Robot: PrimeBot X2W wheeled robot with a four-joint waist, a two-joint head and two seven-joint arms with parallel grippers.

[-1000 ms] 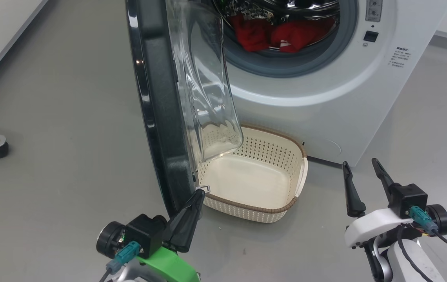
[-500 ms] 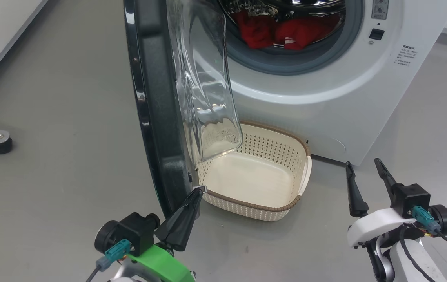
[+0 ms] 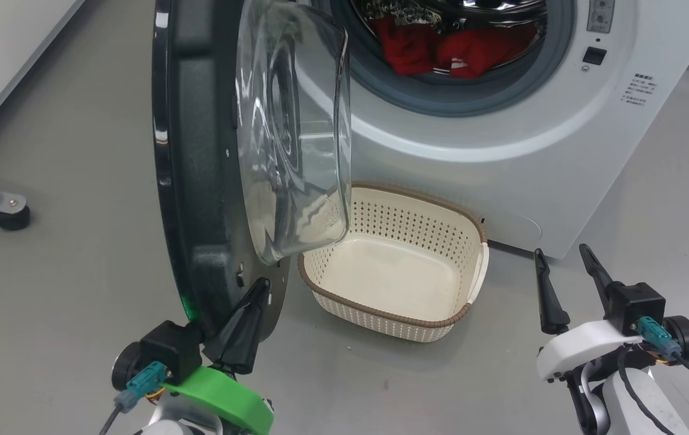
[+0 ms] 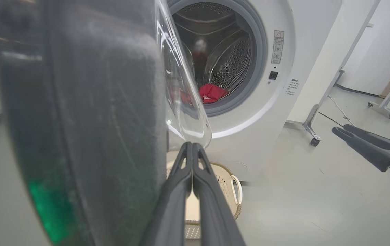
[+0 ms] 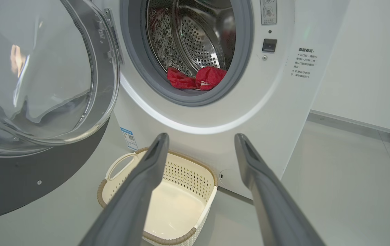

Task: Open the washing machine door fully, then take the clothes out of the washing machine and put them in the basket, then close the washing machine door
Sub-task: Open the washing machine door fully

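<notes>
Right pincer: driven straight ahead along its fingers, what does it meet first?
Probably the big white washing machine, on its front panel below the grey drum mouth. The open right pincer seems to aim above the cream perforated basket; depth is unclear.

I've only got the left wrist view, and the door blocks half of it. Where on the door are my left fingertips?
Observer: In the head view the left gripper, shut, has its tips at the bottom of the washing machine door, on the inner face just below the clear window.
Operator: Anything in the basket?
Observer: The bottom of the basket is bare; the clothes lie inside the washing machine.
</notes>
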